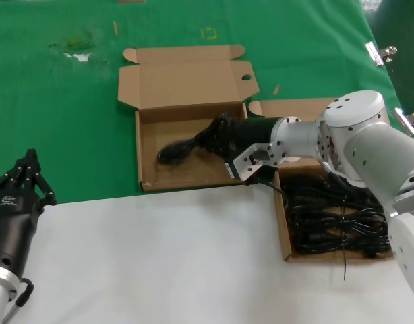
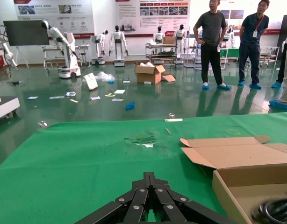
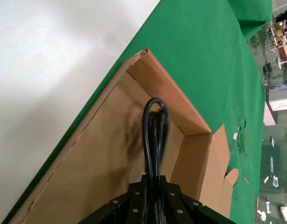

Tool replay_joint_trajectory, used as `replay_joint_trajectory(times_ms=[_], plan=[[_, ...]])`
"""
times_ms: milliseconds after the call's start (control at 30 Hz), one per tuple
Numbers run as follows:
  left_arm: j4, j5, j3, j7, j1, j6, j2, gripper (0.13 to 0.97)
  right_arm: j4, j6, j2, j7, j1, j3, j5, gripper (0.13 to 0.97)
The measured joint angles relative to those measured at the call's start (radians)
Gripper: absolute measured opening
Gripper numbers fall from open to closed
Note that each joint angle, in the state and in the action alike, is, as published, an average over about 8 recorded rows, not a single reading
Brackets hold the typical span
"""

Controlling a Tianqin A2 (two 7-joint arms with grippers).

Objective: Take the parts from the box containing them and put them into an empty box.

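cardboard shows brown and bare across the floor of the empty box [image 1: 187, 145], a shallow mailer on the green cloth [image 1: 72, 121] with its lid flap folded back and a small round hole near the flap's corner. over that floor hangs one power cord [image 1: 176, 152], a black rubber looped bundle, slightly blurred, its far loop above the left part of the box. the right gripper [image 1: 217, 138] reaches in from the robot's right side, its black fingers closed on the bundle's near end. the other box [image 1: 286, 233] sits just beside it on the right, partly on the white sheet [image 1: 160, 263], filled with a tangle of the remaining black cords [image 1: 335, 216]; the right arm's silver housing covers much of its back part.

the right wrist view looks along the clamped fingers [image 3: 134, 205]: the cord [image 3: 154, 135] runs out from between them as a narrow doubled loop, above bare cardboard, near a corner of the box [image 3: 190, 154]. whether the loop touches the floor cannot be told.

the left gripper [image 1: 21, 185] waits at the robot's left over the edge of the white sheet, well apart from both boxes, fingertips drawn together to a point. the left wrist view shows those tips [image 2: 150, 186] meeting over green cloth, a corner of the holed box [image 2: 237, 179] with a bit of cord [image 2: 276, 210] inside, and behind the table a hall with standing people [image 2: 211, 44] and parked white robots [image 2: 118, 46], which no other view shows.
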Motion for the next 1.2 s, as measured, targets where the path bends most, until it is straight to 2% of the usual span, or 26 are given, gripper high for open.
replay_joint_trajectory(times_ms=[267, 433, 533, 633, 667, 833, 933, 967, 1200], plan=[[0.000, 0.000, 0.000, 0.000, 0.000, 0.000, 0.000, 0.140, 0.001, -0.010, 0.007, 0.001, -0.005, 0.013, -0.003, 0.223], [0.000, 0.000, 0.000, 0.000, 0.000, 0.000, 0.000, 0.140, 0.005, -0.015, 0.014, 0.015, -0.003, 0.027, 0.004, 0.297], [0.000, 0.000, 0.000, 0.000, 0.000, 0.000, 0.000, 0.140, 0.011, -0.011, 0.021, 0.037, -0.002, 0.041, 0.014, 0.342], [0.000, 0.000, 0.000, 0.000, 0.000, 0.000, 0.000, 0.140, 0.028, -0.006, 0.030, 0.084, -0.006, 0.053, 0.023, 0.342], [0.000, 0.000, 0.000, 0.000, 0.000, 0.000, 0.000, 0.140, 0.039, -0.004, 0.034, 0.109, -0.010, 0.056, 0.025, 0.342], [0.000, 0.000, 0.000, 0.000, 0.000, 0.000, 0.000, 0.140, 0.146, -0.002, 0.066, 0.274, -0.053, 0.055, 0.020, 0.456], [0.000, 0.000, 0.000, 0.000, 0.000, 0.000, 0.000, 0.140, 0.255, 0.000, 0.095, 0.397, -0.099, 0.046, 0.006, 0.525], [0.000, 0.000, 0.000, 0.000, 0.000, 0.000, 0.000, 0.140, 0.296, 0.001, 0.107, 0.440, -0.116, 0.043, -0.001, 0.525], [0.000, 0.000, 0.000, 0.000, 0.000, 0.000, 0.000, 0.140, 0.578, 0.011, 0.197, 0.726, -0.240, 0.022, -0.059, 0.706]])
